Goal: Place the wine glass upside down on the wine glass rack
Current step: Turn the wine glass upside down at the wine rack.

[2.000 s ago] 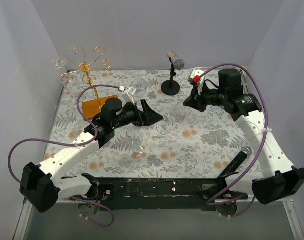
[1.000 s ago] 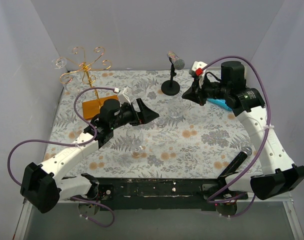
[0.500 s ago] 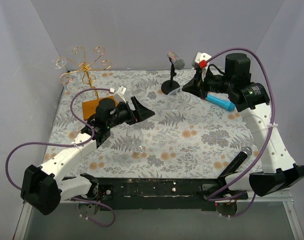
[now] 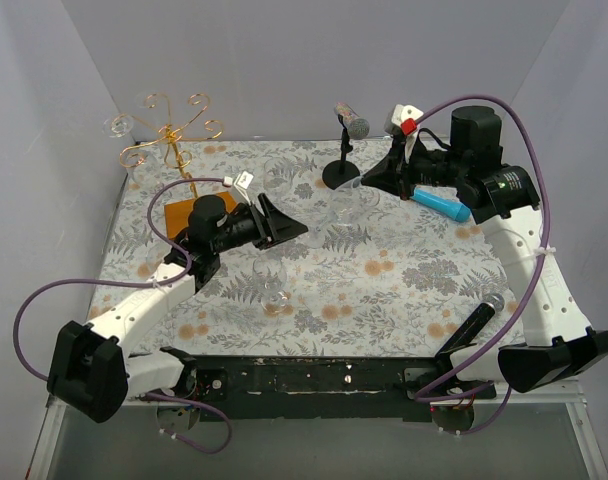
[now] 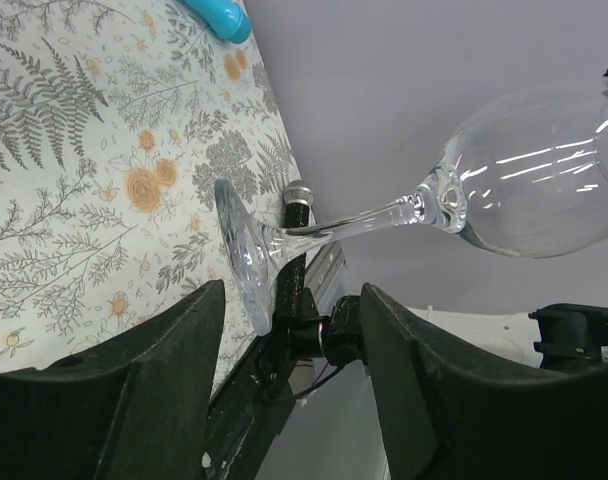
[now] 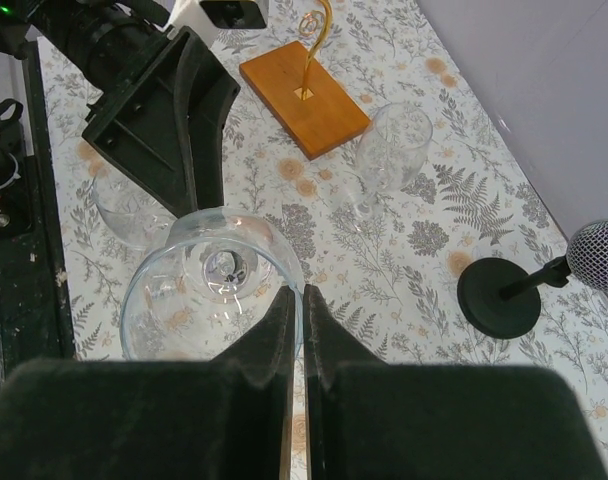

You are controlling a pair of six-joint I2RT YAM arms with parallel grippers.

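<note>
My right gripper (image 4: 372,182) is shut on the rim of a clear wine glass (image 4: 346,200) and holds it tilted in the air, foot toward the left arm. In the right wrist view the pads (image 6: 289,330) pinch the rim of the bowl (image 6: 209,290). My left gripper (image 4: 292,226) is open. In its wrist view the glass foot (image 5: 242,255) hangs just beyond the fingertips (image 5: 209,300), with the stem (image 5: 369,220) and bowl (image 5: 544,170) running up to the right. The gold wire wine glass rack (image 4: 169,135) stands at the back left on its wooden base (image 4: 192,213).
Another glass (image 4: 117,125) hangs on the rack's left arm. One glass (image 4: 274,285) sits under the left arm, one (image 4: 280,181) stands near the base. A black microphone stand (image 4: 341,172) is at the back, a blue object (image 4: 439,206) right of it, a black microphone (image 4: 474,325) front right.
The right gripper has lifted the glass off the table and drawn it up and back. The left gripper's jaws have narrowed, and it has shifted slightly left.
</note>
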